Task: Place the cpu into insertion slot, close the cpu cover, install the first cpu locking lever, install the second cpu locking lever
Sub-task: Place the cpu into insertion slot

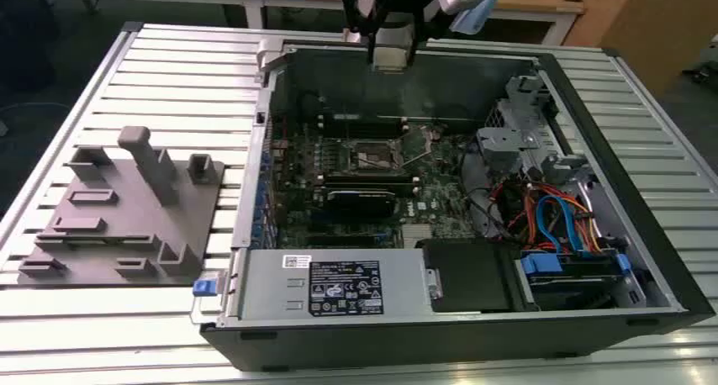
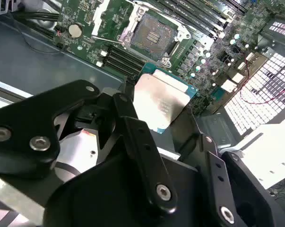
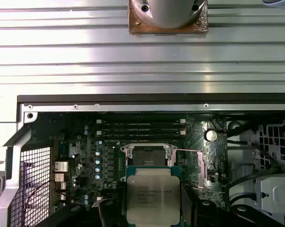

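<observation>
Gripper (image 2: 160,108): pinching cpu (image 3: 153,196) by its edges, keeping it level for seating.
Insertion slot (image 3: 149,155): sitting open below, apart, w/ no chip yet.

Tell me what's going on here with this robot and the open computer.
A robot arm's gripper holds the cpu between its fingers, up above an open computer case. On the motherboard below, the insertion slot is uncovered and empty, so the cpu is not seated yet.
</observation>
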Motion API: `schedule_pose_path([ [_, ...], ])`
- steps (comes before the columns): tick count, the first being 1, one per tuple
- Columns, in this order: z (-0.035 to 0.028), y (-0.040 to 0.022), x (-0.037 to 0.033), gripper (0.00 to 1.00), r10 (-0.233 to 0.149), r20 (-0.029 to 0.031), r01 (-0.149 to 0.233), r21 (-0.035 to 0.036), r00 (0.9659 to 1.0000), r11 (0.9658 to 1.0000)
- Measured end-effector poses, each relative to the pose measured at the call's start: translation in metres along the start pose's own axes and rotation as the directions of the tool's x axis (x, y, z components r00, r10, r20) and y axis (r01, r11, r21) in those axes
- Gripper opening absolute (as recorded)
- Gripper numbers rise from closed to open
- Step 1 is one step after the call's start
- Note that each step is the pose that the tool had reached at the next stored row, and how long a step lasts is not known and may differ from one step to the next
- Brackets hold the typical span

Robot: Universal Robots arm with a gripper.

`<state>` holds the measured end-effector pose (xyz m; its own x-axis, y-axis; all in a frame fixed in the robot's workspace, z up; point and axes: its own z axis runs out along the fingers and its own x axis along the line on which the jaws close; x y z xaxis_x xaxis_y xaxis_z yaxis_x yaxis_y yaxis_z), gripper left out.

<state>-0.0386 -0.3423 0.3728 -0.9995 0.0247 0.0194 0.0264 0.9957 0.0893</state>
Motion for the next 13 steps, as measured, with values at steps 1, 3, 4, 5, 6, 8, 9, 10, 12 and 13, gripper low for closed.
schedule_pose_path([
  [1,0.0,0.0,0.0,0.54,0.0,0.0001,0.0,-0.0001,1.0,1.0],
  [3,0.0,0.0,0.0,0.54,0.0,0.0001,0.0,0.0,1.0,1.0],
  [4,0.0,0.0,0.0,0.54,0.0,0.0,0.0,0.0,1.0,1.0],
  [5,0.0,0.0,0.0,0.54,0.0,0.0,0.0,0.0,1.0,1.0],
  [6,0.0,0.0,0.0,0.54,0.0,0.0001,0.0,0.0,1.0,1.0],
  [8,0.0,0.0,0.0,0.54,0.0,0.0001,0.0,0.0,1.0,1.0],
  [9,0.0,0.0,0.0,0.54,0.0,0.0001,0.0,0.0,1.0,1.0],
  [10,0.0,0.0,0.0,0.54,0.0,0.0,0.0,0.0001,1.0,1.0],
  [12,0.0,0.0,0.0,0.54,0.0,0.0001,0.0,0.0,1.0,1.0],
  [13,0.0,0.0,0.0,0.54,0.002,0.0002,-0.002,0.0,1.0,1.0],
])
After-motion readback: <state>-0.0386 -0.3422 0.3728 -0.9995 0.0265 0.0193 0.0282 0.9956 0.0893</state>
